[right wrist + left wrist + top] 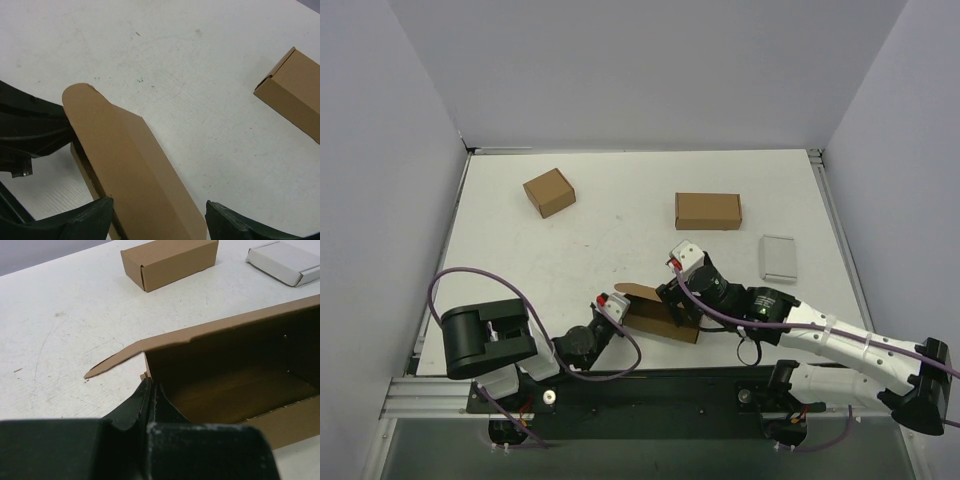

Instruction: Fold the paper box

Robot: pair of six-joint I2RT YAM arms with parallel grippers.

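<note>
The paper box sat at the near edge of the bench, walls already standing, its lid raised and untucked. The left pincer was clenched at the box's left corner; the right pincer stood spread astride the lid, gripping nothing. Closing and tucking the lid appeared to remain.

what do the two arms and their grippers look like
Both have black joints and white links. The left arm has a bulky black housing; the right arm has long white links. A purple cable runs along each. Each wrist carries a white block with a red mark. The left gripper and right gripper have dark fingers.
</note>
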